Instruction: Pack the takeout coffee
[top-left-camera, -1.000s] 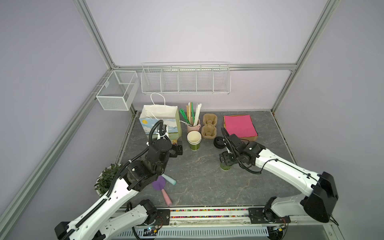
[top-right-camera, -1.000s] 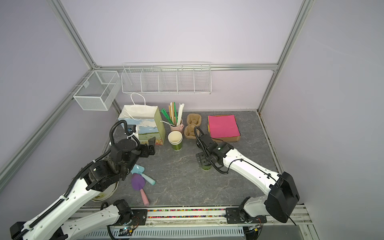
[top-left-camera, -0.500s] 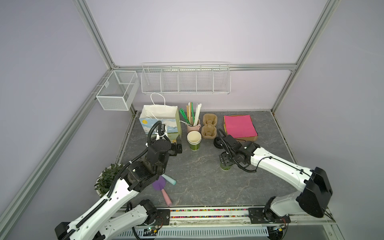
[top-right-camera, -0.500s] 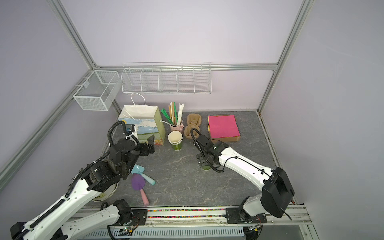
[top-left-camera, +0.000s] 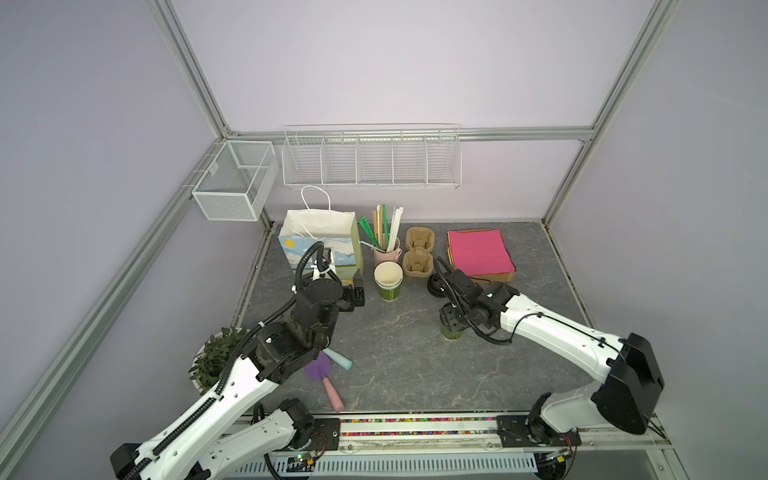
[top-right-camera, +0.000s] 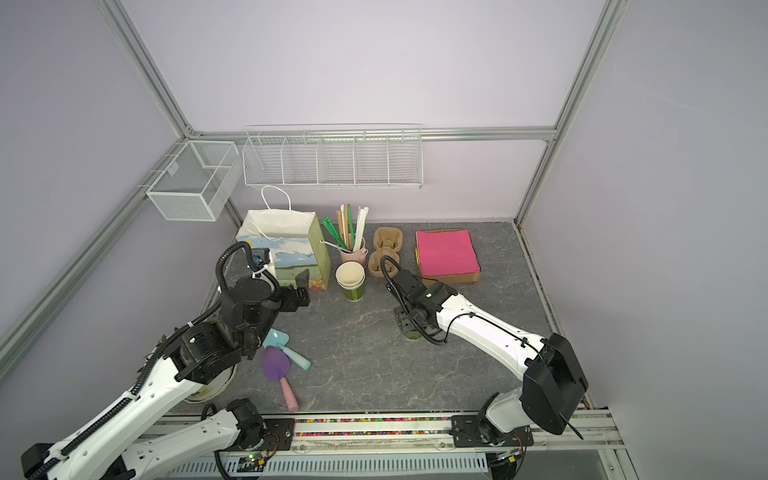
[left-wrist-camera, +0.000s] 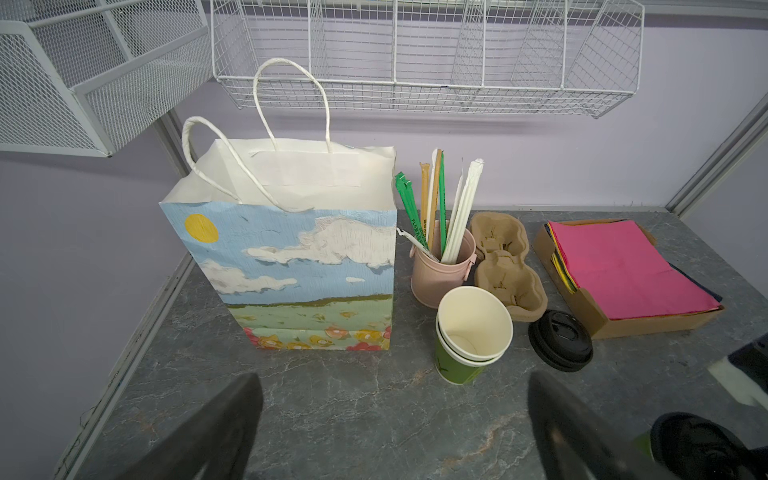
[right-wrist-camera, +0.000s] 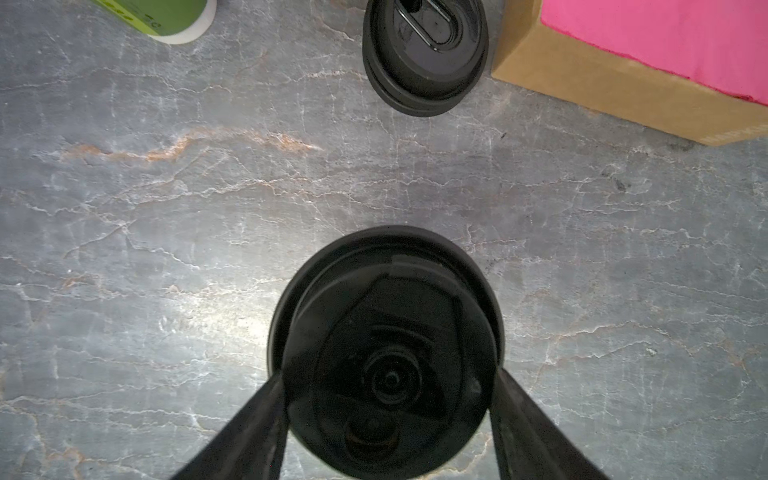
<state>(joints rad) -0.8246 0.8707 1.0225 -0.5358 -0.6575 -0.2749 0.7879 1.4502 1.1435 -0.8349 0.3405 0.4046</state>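
The right fingers (right-wrist-camera: 253, 432) straddle the takeout coffee (right-wrist-camera: 386, 353) at the lower centre of the right wrist view, meeting its black lid's rim. Whether they grip it is unclear. The cup stands upright on the desk (top-left-camera: 395, 353), just right of centre in both top views. The left fingers (left-wrist-camera: 216, 428) are spread wide and hold nothing, facing the paper bag (left-wrist-camera: 291, 266).
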